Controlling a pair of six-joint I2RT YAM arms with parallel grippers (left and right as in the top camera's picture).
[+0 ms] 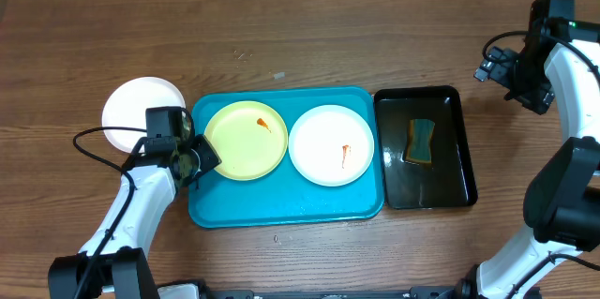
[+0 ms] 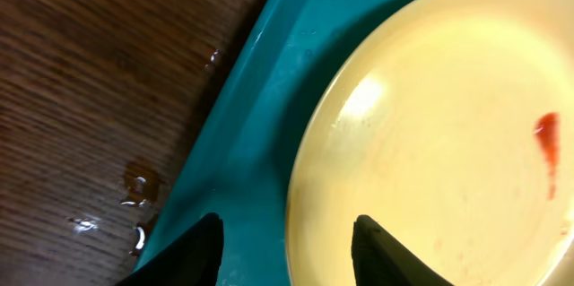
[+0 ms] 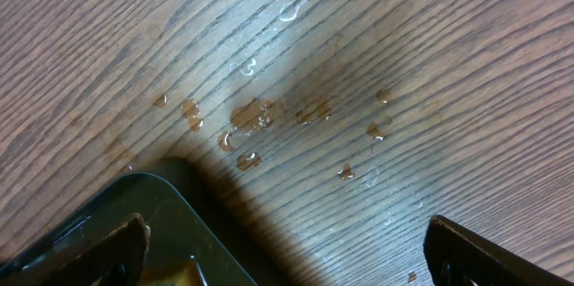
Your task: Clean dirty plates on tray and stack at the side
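The left end effector (image 2: 287, 223) sits low over the left edge of the tray (image 1: 281, 207), its fingers spread partway with nothing pinched. In the wrist view the left rim of the pale yellow plate (image 1: 246, 140) runs up between the two fingertips. One finger is over the bare tray floor and the other over the plate's face. The plate therefore lies straight ahead of this end effector and slightly to its right. Being round, it has no long axis to line up with; only the rim matters. The left forearm reaches in from the front-left corner of the surface and angles toward the tray.

Further along the tray lies a white plate (image 1: 331, 144), also marked with an orange-red smear. Another white plate (image 1: 131, 112) rests on the surface just beyond the tray's left edge, behind the left wrist.

The right end effector (image 3: 285, 232) hangs spread wide over wet wood by a corner of the black tray (image 1: 441, 196), well apart from every plate. The left arm is clearly the nearer.
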